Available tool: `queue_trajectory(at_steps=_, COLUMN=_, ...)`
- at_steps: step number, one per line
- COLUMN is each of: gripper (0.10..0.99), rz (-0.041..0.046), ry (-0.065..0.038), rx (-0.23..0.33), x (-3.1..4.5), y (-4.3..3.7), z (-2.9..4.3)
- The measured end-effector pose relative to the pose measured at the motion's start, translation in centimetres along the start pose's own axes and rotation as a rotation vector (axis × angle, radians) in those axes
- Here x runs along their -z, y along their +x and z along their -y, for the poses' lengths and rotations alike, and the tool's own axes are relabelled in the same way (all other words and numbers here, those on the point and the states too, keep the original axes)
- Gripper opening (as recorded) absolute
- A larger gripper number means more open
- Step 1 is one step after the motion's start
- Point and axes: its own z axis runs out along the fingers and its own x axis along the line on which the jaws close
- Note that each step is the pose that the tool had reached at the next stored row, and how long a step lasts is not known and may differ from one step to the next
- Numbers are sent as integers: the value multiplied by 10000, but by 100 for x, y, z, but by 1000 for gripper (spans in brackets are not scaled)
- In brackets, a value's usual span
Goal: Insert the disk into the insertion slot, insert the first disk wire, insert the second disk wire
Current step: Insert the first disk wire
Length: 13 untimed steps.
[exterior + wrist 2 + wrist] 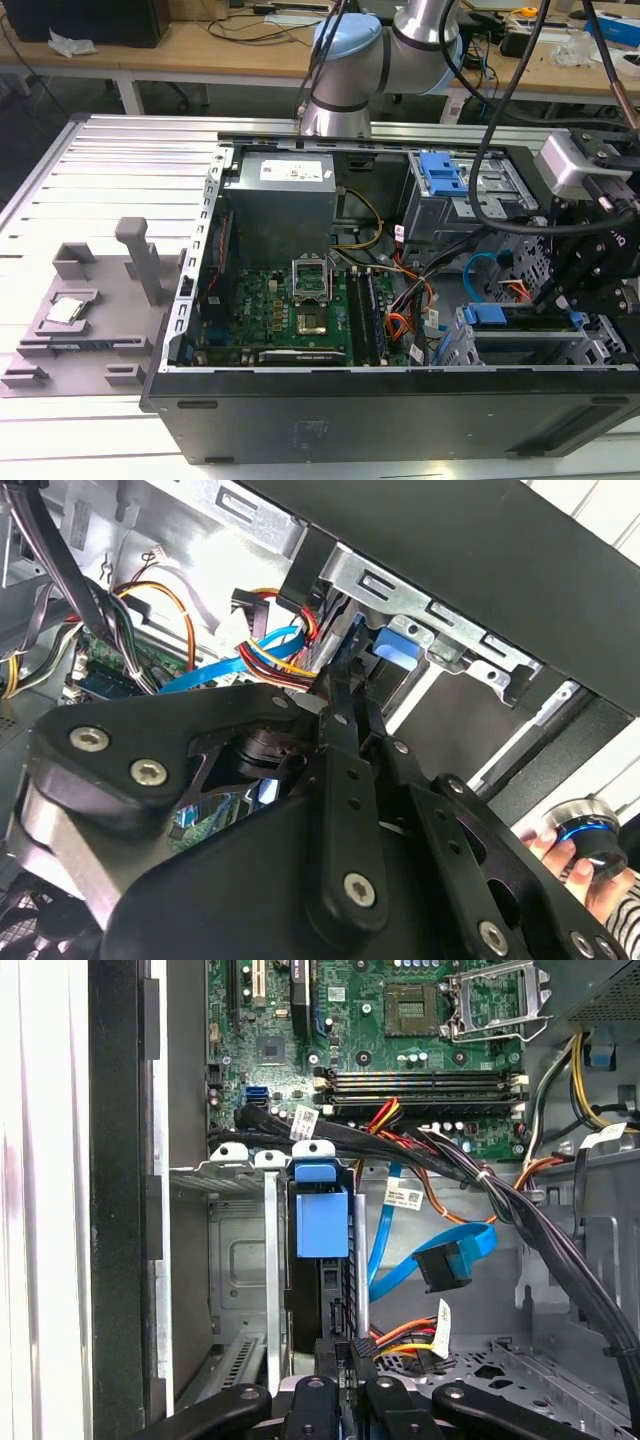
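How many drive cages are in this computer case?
2: the taller cage with the blue latch plate, and the insertion slot nearer the exterior camera. Others may be hidden.

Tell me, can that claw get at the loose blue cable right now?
Probably yes. The blue cable and its dark plug hang free, close to the gripper; a thick black bundle runs nearby but does not cover them.

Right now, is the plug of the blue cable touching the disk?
Apart. In the first wrist view the blue cable's dark plug sits clear of the disk, with bare grey case metal visible between them.
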Motion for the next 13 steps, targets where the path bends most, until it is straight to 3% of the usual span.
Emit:
queue_trajectory(at_steps=6, gripper=184, rz=-5, ry=-1, rx=-3, x=-8, y=0, z=-1)
queue_trajectory(at_steps=7, gripper=247, rz=-15, ry=1, rx=-2, x=17, y=0, z=-1)
queue_trajectory(at_steps=11, gripper=247, rz=-15, ry=0, rx=-2, x=197, y=-3, z=-10)
queue_trajectory(at_steps=13, gripper=247, rz=-16, ry=0, rx=-1, x=243, y=-11, z=-13)
